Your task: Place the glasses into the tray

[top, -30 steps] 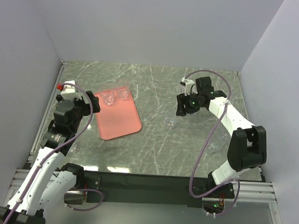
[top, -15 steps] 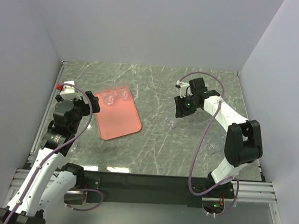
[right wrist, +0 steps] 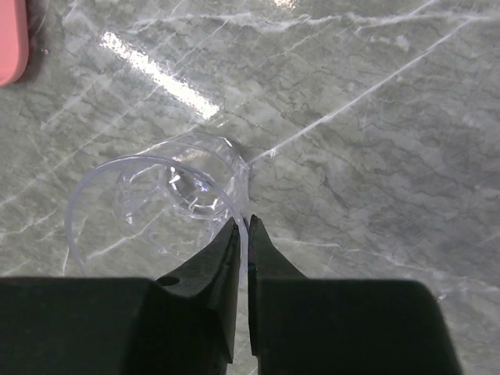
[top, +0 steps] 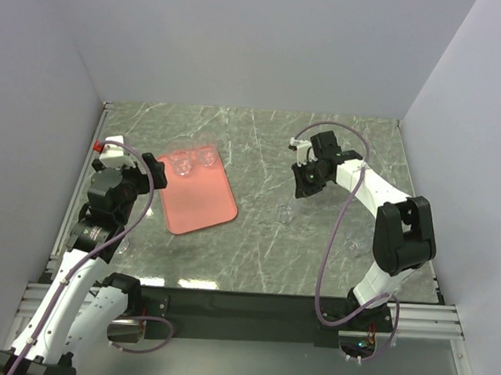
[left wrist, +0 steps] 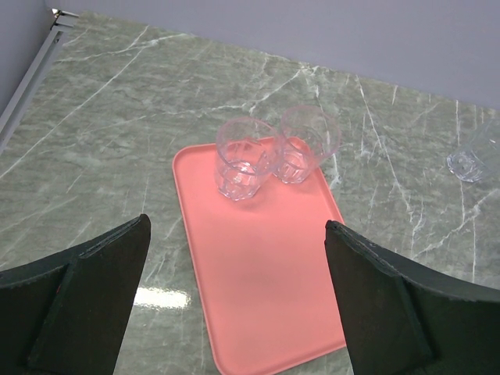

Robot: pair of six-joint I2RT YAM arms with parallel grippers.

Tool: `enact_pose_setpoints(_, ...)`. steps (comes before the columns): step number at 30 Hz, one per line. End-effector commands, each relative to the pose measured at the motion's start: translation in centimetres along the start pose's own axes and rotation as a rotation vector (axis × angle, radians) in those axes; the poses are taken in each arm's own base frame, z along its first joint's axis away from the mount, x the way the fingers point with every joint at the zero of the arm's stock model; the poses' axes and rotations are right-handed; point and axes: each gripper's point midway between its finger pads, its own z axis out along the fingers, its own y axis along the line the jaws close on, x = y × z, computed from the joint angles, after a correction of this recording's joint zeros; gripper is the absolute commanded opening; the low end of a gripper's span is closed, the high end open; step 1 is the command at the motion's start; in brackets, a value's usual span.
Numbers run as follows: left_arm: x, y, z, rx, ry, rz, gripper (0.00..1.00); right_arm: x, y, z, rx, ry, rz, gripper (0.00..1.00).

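The salmon-pink tray [top: 203, 203] [left wrist: 266, 305] lies left of centre. Two clear glasses [top: 182, 165] [top: 206, 158] stand side by side at its far end [left wrist: 238, 160] [left wrist: 306, 144]. My left gripper [top: 152, 175] [left wrist: 236, 230] hovers wide open beside the tray's left edge, nothing between its fingers. My right gripper [top: 298, 194] [right wrist: 248, 226] is shut on the thin wall of another clear glass [right wrist: 168, 199], pinching its rim on the right side. In the top view this glass [top: 285, 212] shows faintly just below-left of the gripper, on the marble.
Another clear glass [left wrist: 469, 160] stands on the marble table [top: 255, 247] to the right of the tray. Faint glasses also show near the left arm [top: 123, 248] and near the right arm's elbow [top: 358, 242]. White walls close in three sides.
The right gripper's jaws have closed onto the glass wall, and its wrist has lowered slightly. The left arm has not moved.
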Motion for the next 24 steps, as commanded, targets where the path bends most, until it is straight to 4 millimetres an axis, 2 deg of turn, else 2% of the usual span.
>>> enact_pose_setpoints(1, -1.3, -0.2, -0.1, 0.012, -0.052, -0.008, 0.99, -2.5, 0.0, -1.5, 0.021, -0.06, -0.064, 0.05)
enact_pose_setpoints(4, -1.3, -0.2, -0.1, 0.01, -0.051, -0.008, 0.99, -3.2, 0.9, -2.4, -0.032, -0.06, -0.117, 0.01)
enact_pose_setpoints(5, -1.3, -0.2, -0.1, 0.01, -0.052, -0.008, 0.99, -4.4, 1.6, -3.2, -0.071, -0.087, -0.178, 0.01)
enact_pose_setpoints(7, -1.3, -0.2, -0.1, 0.007, -0.052, -0.008, 0.99, -4.6, 2.6, -4.0, -0.129, -0.073, -0.222, 0.01)
enact_pose_setpoints(8, -1.3, -0.1, -0.1, 0.003, -0.054, -0.008, 0.99, -5.8, 2.9, -4.9, -0.14, -0.103, -0.266, 0.0)
enact_pose_setpoints(10, -1.4, 0.0, -0.2, -0.001, -0.057, -0.009, 0.99, -7.0, 3.7, -5.6, -0.178, -0.129, -0.293, 0.0)
enact_pose_setpoints(11, -1.4, 0.0, -0.1, -0.002, -0.056, -0.007, 0.99, -8.5, 3.8, -6.4, -0.174, -0.165, -0.318, 0.0)
enact_pose_setpoints(13, -1.6, 0.1, -0.2, -0.008, -0.062, -0.007, 0.99, -9.4, 4.3, -6.1, -0.197, -0.164, -0.331, 0.0)
enact_pose_setpoints(14, -1.6, 0.1, -0.2, -0.009, -0.064, -0.007, 0.99, -10.8, 4.5, -6.7, -0.199, -0.192, -0.345, 0.0)
enact_pose_setpoints(16, -1.6, 0.4, -0.3, -0.019, -0.067, -0.006, 0.99, -11.4, 5.0, -5.8, -0.224, -0.18, -0.346, 0.0)
enact_pose_setpoints(18, -1.6, 0.4, -0.3, -0.023, -0.069, -0.005, 0.99, -13.1, 5.7, -6.0, -0.233, -0.206, -0.361, 0.0)
enact_pose_setpoints(22, -1.6, 0.6, -0.3, -0.031, -0.07, -0.003, 0.99, -15.2, 7.0, -3.6, -0.255, -0.195, -0.366, 0.01)
enact_pose_setpoints(23, -1.6, 0.6, -0.2, -0.031, -0.069, -0.003, 0.99, -16.6, 7.3, -4.0, -0.238, -0.221, -0.375, 0.01)
enact_pose_setpoints(24, -1.6, 0.6, -0.2, -0.032, -0.067, -0.002, 0.99, -16.8, 7.9, -2.6, -0.249, -0.201, -0.377, 0.01)
